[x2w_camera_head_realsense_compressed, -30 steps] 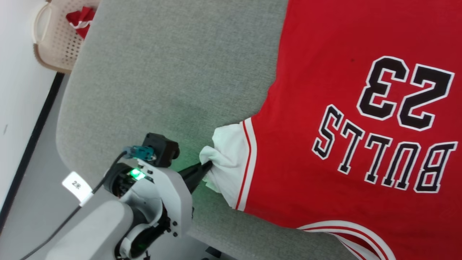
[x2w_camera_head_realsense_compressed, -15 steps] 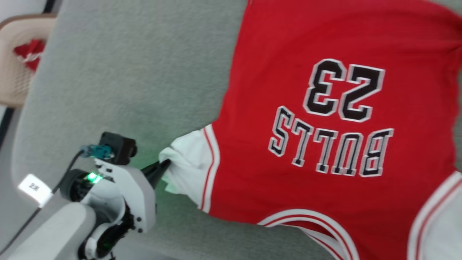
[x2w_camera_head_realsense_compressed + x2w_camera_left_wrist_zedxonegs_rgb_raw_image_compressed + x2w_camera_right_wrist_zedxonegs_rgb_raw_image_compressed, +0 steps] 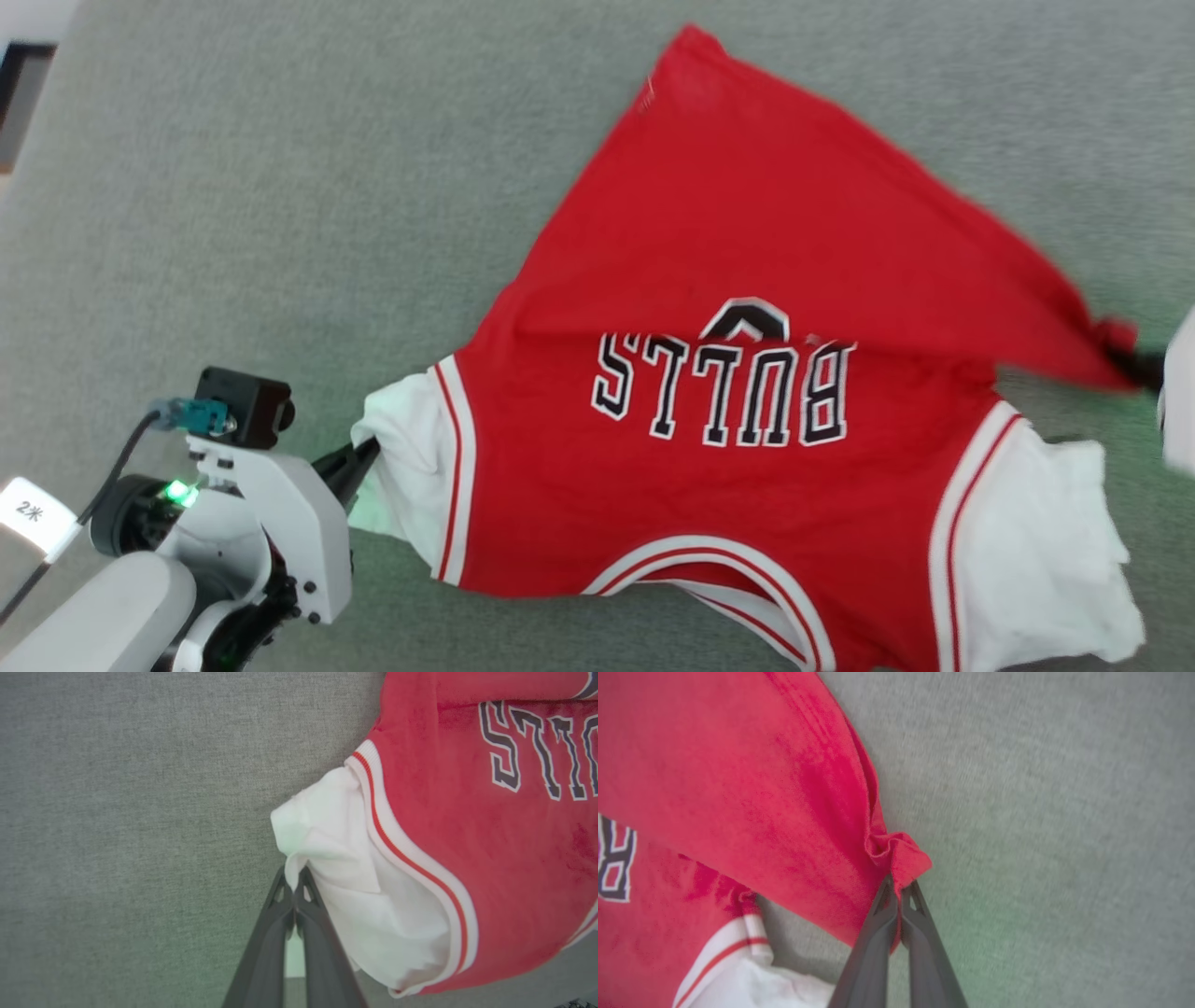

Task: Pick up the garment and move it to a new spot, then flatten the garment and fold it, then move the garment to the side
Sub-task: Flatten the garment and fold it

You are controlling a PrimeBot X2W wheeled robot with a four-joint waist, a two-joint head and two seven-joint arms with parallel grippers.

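Note:
The garment, a red jersey with black "BULLS" lettering, lies on the grey cloth surface. Its far hem is lifted and drawn toward me, covering most of the number. My left gripper is shut on the crumpled white sleeve at the left. The left wrist view shows the gripper pinching that sleeve. At the right edge my right gripper is shut on a red hem corner. The right wrist view shows this gripper clamping that bunched corner. The other white sleeve lies flat at the lower right.
The grey padded surface extends broadly to the left and far side of the jersey. Its edge and a dark strip show at the upper left corner. My pale left forearm with a cable and a white tag fills the lower left.
The head camera has swung right, so the basket at the upper left has left the view. The right gripper has pulled the hem corner toward me, folding red cloth over the number 23.

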